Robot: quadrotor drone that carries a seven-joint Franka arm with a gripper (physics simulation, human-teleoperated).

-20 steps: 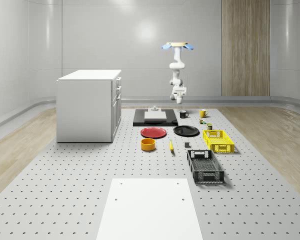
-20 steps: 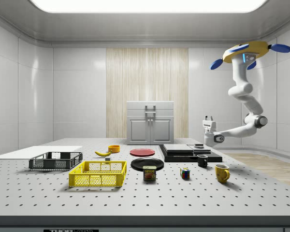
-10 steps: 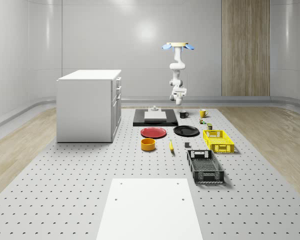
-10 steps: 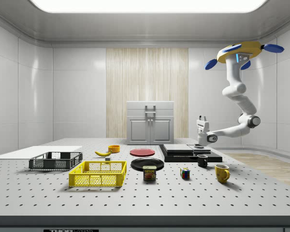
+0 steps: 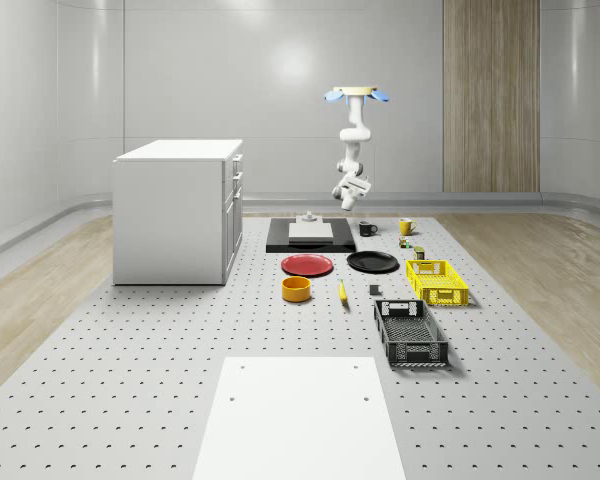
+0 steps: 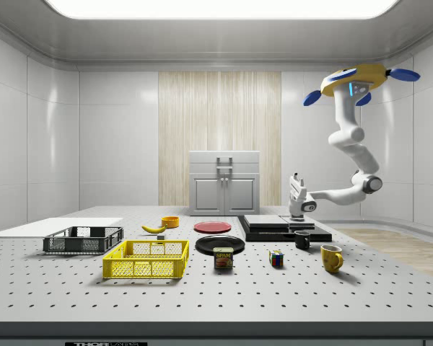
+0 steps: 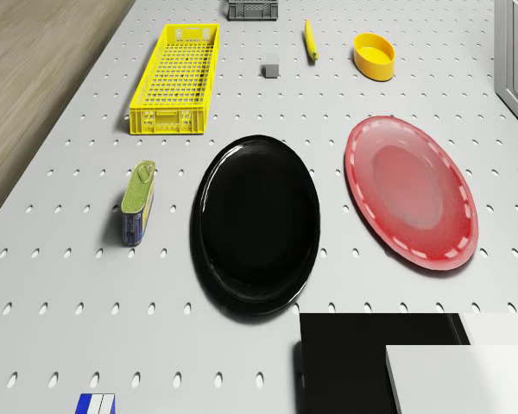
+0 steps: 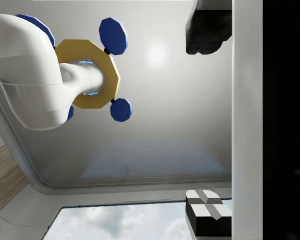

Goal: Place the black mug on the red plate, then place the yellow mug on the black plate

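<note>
White gripper point(image 6: 294, 180) empty, fingers apart, pointing upward above the black slab point(image 6: 302, 239).

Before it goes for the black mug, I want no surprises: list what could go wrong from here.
1. The gripper points upward above the black slab, not down at the black mug; swinging it over could clip the slab.
2. The yellow mug and the cube stand close to the black mug; a wide approach may knock them.
3. The red plate lies beside the black plate, so a sloppy drop could land wrong.
</note>
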